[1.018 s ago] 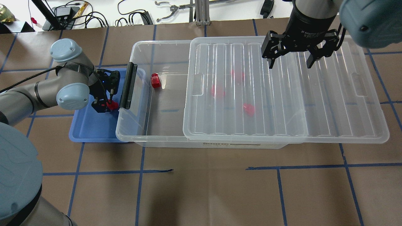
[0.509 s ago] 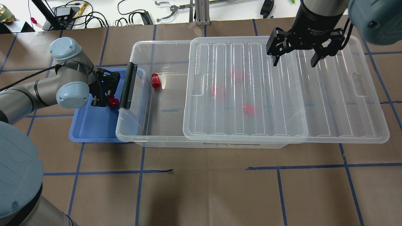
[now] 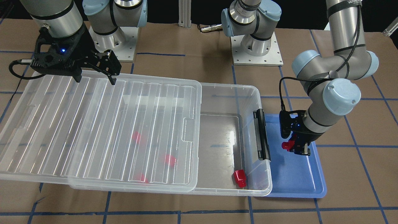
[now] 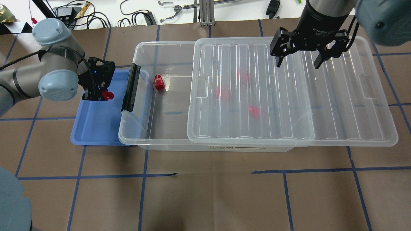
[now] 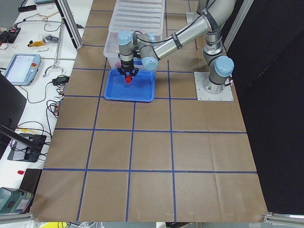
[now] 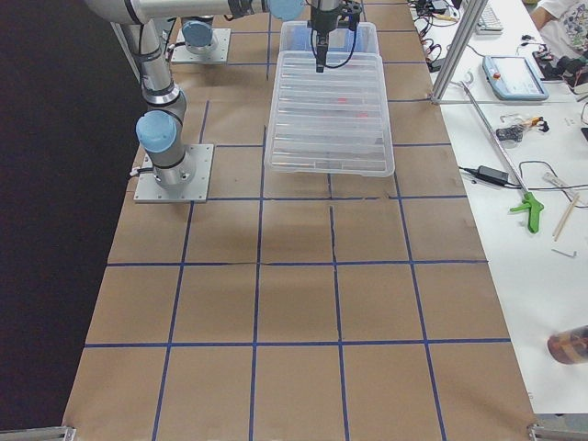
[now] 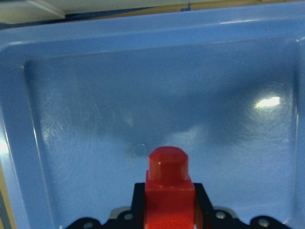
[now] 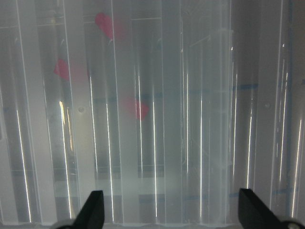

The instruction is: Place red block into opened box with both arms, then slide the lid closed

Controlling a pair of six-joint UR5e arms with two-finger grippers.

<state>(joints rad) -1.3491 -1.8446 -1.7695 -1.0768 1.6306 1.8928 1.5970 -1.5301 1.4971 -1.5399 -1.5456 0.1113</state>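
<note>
My left gripper is shut on a red block, held above the blue tray; the wrist view shows the red block clamped with its stub pointing forward. The clear box lies with its left part uncovered, and one red block rests on its floor. The ribbed lid covers the rest and overhangs to the right; three red blocks show blurred beneath it. My right gripper hangs open over the lid's far side, touching nothing.
The box's black clip stands between the tray and the box opening. Brown paper with blue tape lines covers the table. Cables and tools lie beyond the far edge.
My left gripper has risen, carrying the red block. The right gripper has hardly moved, still open.
</note>
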